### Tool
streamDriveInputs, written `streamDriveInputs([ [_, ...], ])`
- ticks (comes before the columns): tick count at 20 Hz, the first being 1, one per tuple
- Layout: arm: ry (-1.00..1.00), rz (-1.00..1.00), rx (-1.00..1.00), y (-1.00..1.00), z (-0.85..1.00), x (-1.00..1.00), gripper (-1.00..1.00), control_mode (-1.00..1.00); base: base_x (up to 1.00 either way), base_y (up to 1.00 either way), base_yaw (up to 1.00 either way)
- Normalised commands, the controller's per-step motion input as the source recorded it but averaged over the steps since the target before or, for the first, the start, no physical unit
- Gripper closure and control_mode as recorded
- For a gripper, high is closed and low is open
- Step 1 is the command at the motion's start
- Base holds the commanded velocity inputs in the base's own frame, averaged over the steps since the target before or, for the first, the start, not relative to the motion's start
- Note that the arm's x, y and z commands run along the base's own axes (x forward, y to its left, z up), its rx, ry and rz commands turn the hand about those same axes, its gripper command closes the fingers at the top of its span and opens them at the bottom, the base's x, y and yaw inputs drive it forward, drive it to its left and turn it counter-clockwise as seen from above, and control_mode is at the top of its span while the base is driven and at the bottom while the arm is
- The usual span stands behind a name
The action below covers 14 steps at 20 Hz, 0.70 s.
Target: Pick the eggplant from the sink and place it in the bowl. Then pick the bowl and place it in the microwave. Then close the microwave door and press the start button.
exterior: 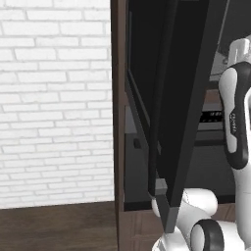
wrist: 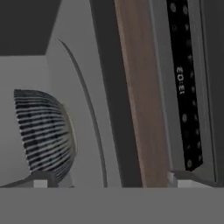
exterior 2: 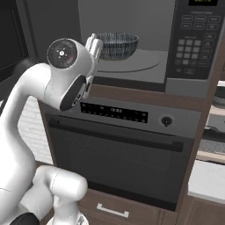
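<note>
Claw wide apart, holding nothing, just in front of the microwave opening. Bowl sits on the glass turntable inside, near its middle. Microwave door swung open at left. Oven below.

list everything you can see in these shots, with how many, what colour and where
bowl: one, dark streaked grey, on the turntable inside the microwave
microwave: one, black with grey cavity, above the oven
microwave door: one, black glass, swung open
oven: one, black, below the microwave
brick wall: one, white, left of the cabinet
gripper: one, dark finger tips, open at the microwave's mouth, holding nothing
</note>
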Motion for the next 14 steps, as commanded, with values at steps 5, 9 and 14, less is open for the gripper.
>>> streamDriveInputs([
  [5, 0.0, 0.0, -0.26, 0.04, -0.33, -0.07, -1.0, -1.0, 0.0, 0.0, 0.0],
  [9, -0.02, -0.07, -0.32, -0.01, -0.03, -0.19, -1.0, -1.0, 0.0, 0.0, 0.0],
  [14, 0.0, -0.17, -0.35, -0.06, -0.01, -0.27, -1.0, -1.0, 0.0, 0.0, 0.0],
])
